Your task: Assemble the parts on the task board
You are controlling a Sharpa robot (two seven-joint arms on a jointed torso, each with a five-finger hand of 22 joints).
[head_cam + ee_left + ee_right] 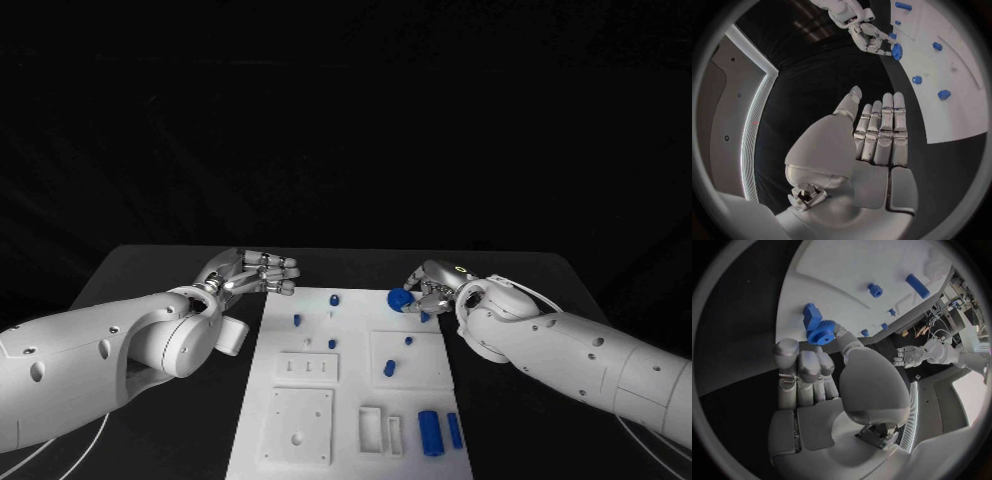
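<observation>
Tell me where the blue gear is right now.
The blue gear is pinched in the right hand, at the far right corner of the task board in the head view, beside a small blue peg.

Both white arms reach in from near side, forearms angled toward middle. Left robot hand [257, 273] raised just beside far left corner of task board [362, 400], fingers [882, 135] straight and pressed side by side, thumb alongside, nothing in grasp. Right robot hand [427, 286] at board's far right edge, fingers curled inward, thumb and fingertip pinching blue gear [822, 333] by its toothed rim. Wrists roughly level, hands well apart.
</observation>
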